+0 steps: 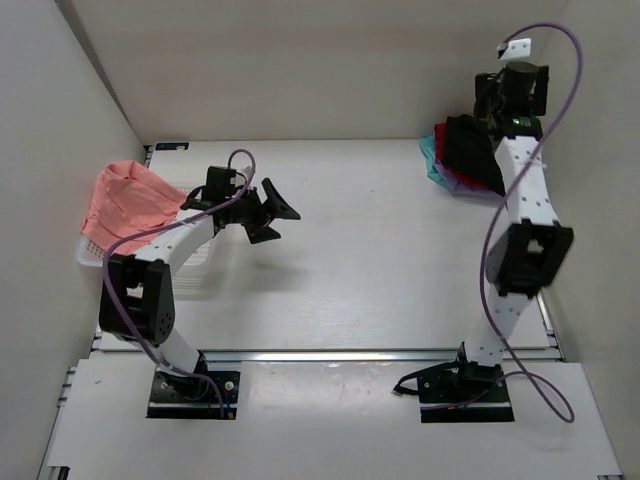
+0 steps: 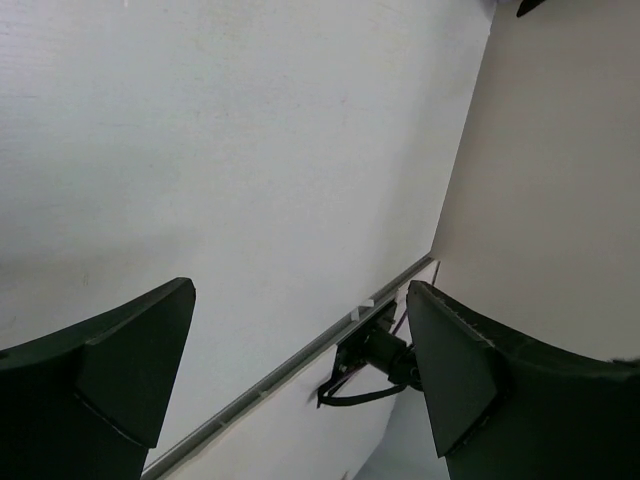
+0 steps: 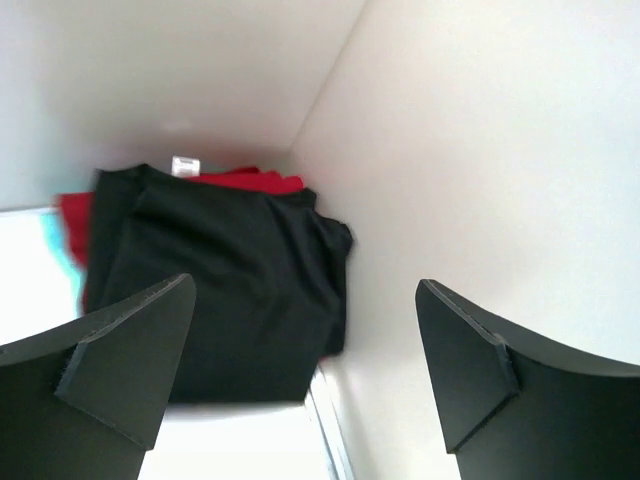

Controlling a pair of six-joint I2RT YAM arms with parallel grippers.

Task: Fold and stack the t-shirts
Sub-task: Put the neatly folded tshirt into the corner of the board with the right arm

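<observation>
A folded black t-shirt [image 1: 468, 150] tops a stack at the table's far right corner. A red one [image 1: 441, 136], a teal one [image 1: 429, 155] and a lilac one [image 1: 462, 185] show at its edges. In the right wrist view the black t-shirt [image 3: 220, 290] lies below, with red [image 3: 270, 182] behind it. My right gripper [image 3: 305, 370] hangs open above the stack's wall-side edge, holding nothing; from above the right gripper [image 1: 488, 108] sits over the stack's back. A salmon-pink t-shirt [image 1: 125, 195] lies heaped in the basket at left. My left gripper [image 1: 272, 210] hovers open and empty over bare table [image 2: 250, 150].
The white mesh basket [image 1: 95, 255] stands at the table's left edge by the wall. Walls close in the back, the left and the right, the right one just beside the stack. The right arm's base [image 2: 385, 350] shows between my left fingers.
</observation>
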